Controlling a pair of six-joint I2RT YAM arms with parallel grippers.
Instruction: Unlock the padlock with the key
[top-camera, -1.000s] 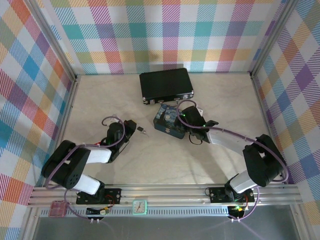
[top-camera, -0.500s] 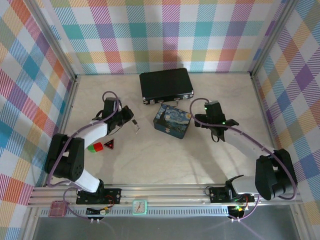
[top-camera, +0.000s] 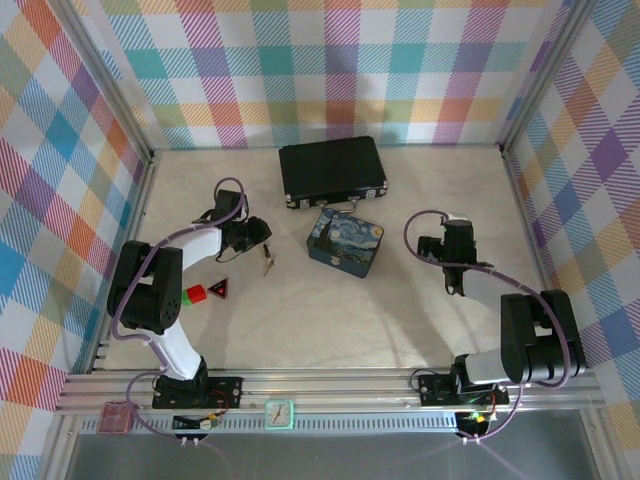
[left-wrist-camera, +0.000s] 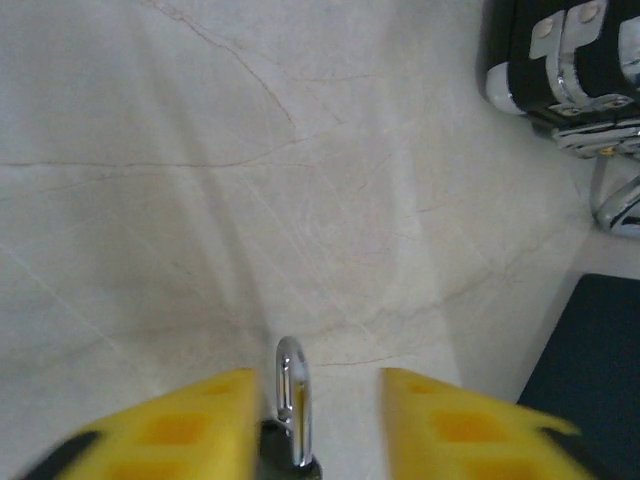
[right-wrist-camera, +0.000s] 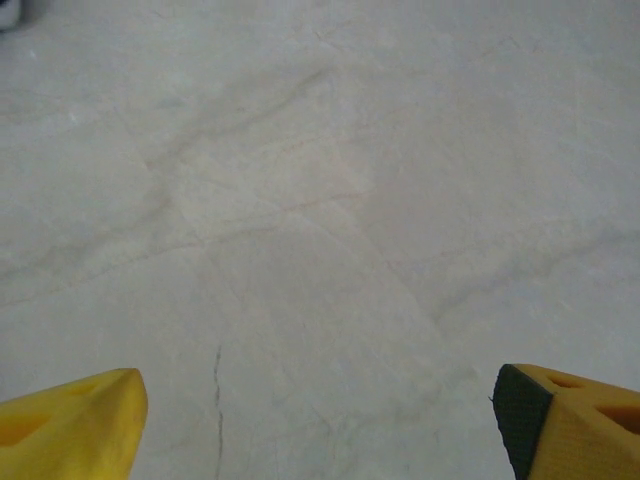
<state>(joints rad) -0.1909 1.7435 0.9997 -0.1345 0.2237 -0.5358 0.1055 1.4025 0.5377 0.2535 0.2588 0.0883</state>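
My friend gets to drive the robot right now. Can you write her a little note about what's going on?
Left gripper: open, with the padlock standing between its fingers, shackle up, not clamped.
Right gripper: open, holding nothing, over bare table to the right of the blue painted box.
Key: too small to pick out in these views.
Done: left arm is lined up on the padlock.
Left: grip the padlock, find and pick up the key, push it in and turn it.
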